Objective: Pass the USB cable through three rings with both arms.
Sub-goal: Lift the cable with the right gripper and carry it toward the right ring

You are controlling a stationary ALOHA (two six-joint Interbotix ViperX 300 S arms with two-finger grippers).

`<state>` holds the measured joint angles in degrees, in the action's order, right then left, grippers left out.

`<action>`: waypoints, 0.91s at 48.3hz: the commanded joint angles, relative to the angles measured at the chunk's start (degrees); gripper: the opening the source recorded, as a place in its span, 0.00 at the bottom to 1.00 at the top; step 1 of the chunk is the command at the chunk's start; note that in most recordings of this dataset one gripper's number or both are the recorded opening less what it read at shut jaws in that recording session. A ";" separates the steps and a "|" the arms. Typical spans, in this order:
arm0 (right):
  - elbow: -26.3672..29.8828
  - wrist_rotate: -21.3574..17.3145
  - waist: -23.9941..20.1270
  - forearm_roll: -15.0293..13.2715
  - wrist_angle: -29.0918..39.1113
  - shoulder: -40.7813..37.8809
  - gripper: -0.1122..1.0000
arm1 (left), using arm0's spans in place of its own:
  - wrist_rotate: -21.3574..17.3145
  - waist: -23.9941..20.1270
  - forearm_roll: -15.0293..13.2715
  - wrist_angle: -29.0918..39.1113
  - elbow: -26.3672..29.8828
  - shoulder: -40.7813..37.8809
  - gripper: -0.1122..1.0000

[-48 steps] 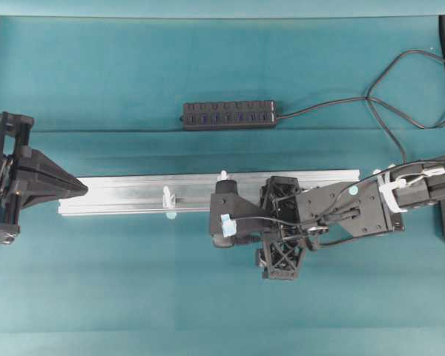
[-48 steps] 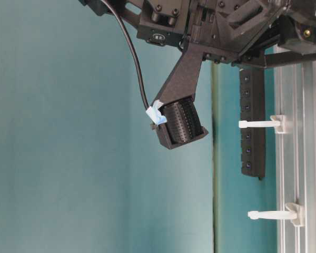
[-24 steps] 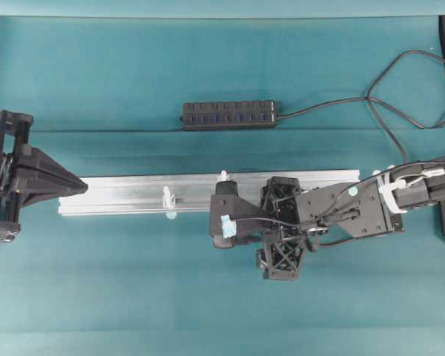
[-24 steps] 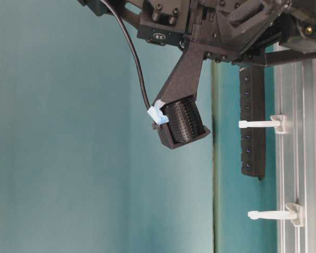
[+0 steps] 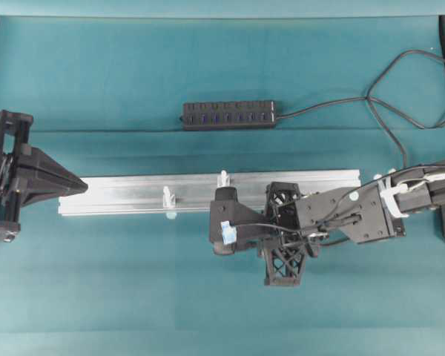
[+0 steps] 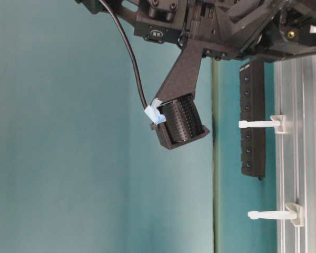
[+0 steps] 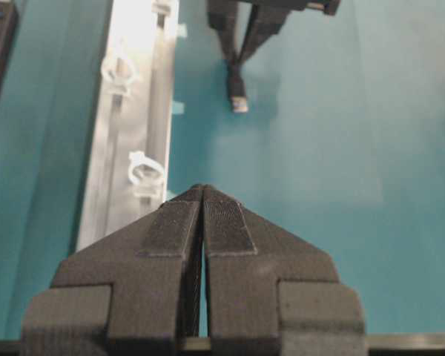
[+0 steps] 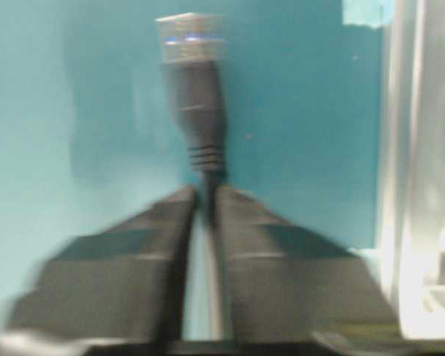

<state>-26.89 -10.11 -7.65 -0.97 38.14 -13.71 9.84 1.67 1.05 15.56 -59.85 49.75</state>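
The right gripper (image 8: 200,200) is clamping the USB cable (image 8: 205,126) just behind its plug, the two fingers pressed onto the cord with the plug's strain relief and metal end sticking out ahead of the tips over the teal table cover (image 5: 133,282). In the left wrist view the same plug (image 7: 238,95) is hanging from those fingers a little above the cover, just beside the silver aluminium rail (image 7: 126,111). From overhead, the right gripper (image 5: 221,231) is sitting at the near edge of the rail (image 5: 133,194), a blue tape patch (image 5: 226,231) showing on its wrist camera housing.

The left gripper (image 7: 202,194) is resting with its pads (image 7: 176,226) pressed together and holding nothing, pointing along the rail from its left end; overhead it (image 5: 80,186) is lying just off that end.

Two translucent white rings are standing upright on the rail in the overhead view, one (image 5: 168,197) nearer the left end and one (image 5: 223,179) just behind the right gripper; a third cannot be made out there. The cable is not running through either.

A black multi-port hub (image 5: 228,114) is lying beyond the rail, its blue sockets visible, its own cord (image 5: 326,106) trailing off to the right. No writing can be read on the hub, the rail or the arms; a small label on the right arm in the table-level view is too small to read.
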 commanded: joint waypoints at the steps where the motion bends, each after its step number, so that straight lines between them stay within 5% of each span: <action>1: -0.09 0.35 0.44 -0.18 0.44 -0.26 0.03 | -0.09 -0.26 0.18 -0.35 0.62 -0.18 0.11; 26: 0.79 0.26 0.35 -0.09 1.05 -0.18 0.02 | 0.00 -0.70 0.18 -0.44 0.62 -0.09 0.11; 44: 7.82 1.41 0.00 -0.88 17.05 5.98 0.02 | 0.09 -0.62 0.18 -0.35 0.62 0.62 0.11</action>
<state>-20.83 -9.76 -7.47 -1.67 53.00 -10.11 9.84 1.05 1.05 15.56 -59.85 50.27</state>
